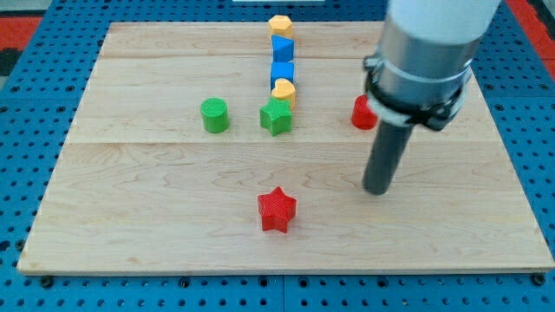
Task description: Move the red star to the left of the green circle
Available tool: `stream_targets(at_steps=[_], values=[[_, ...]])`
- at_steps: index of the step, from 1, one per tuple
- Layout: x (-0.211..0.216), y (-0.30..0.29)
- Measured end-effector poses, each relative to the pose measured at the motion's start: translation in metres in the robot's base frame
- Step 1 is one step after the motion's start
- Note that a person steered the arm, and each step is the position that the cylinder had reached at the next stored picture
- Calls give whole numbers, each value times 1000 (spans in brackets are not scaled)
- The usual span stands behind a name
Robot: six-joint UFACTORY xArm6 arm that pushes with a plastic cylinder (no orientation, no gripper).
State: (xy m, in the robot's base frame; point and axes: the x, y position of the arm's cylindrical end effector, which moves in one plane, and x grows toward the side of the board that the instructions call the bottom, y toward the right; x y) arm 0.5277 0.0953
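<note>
The red star (277,210) lies near the view's bottom centre of the wooden board (130,217). The green circle (214,115) stands up and to the left of it, in the board's middle left. My tip (377,190) rests on the board to the right of the red star and slightly above it, well apart from it. The tip touches no block.
A green star (277,117) sits right of the green circle. Above it a column runs to the view's top: a yellow block (284,90), a blue block (283,71), a blue block (282,48), a yellow hexagon (280,25). A red block (363,113) is partly hidden behind the rod.
</note>
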Motion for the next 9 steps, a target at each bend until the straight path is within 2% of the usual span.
stream_targets(at_steps=[1, 2, 4, 5, 6, 9], values=[[24, -69], [37, -82], [3, -226], [-42, -273], [-15, -259], [9, -327]])
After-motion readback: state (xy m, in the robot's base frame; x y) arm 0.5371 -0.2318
